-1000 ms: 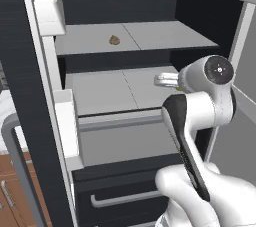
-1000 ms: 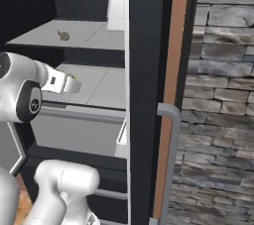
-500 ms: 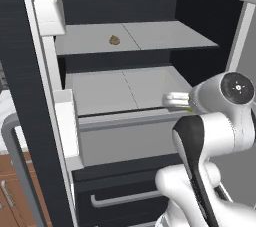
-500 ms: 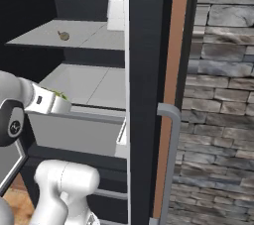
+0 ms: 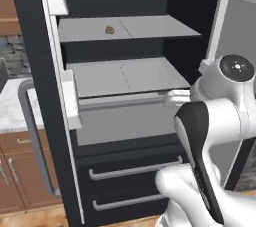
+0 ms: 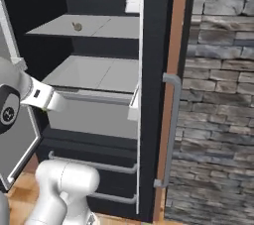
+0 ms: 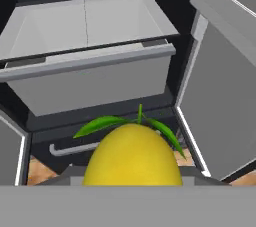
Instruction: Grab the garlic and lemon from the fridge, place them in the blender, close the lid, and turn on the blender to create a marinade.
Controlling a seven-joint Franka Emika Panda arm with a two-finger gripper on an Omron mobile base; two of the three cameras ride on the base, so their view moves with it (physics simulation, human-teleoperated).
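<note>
The fridge point(image 5: 125, 78) stands open and the whole picture has shifted since a second ago, so the base has moved. The arm has swung back out of the fridge: the gripper point(image 6: 55, 101), then over the middle shelf, now hangs in front of the drawer point(image 7: 90, 78), pinching the lemon point(image 7: 131, 155). The lemon is bright yellow and smooth, with green leaves at its top, and sits close against the hand camera. The garlic point(image 5: 109, 30), a small brown lump, lies on the grey upper shelf point(image 5: 150, 27). A stone wall point(image 6: 218, 95) flanks the fridge, and the floor point(image 7: 40, 168) is wood.
</note>
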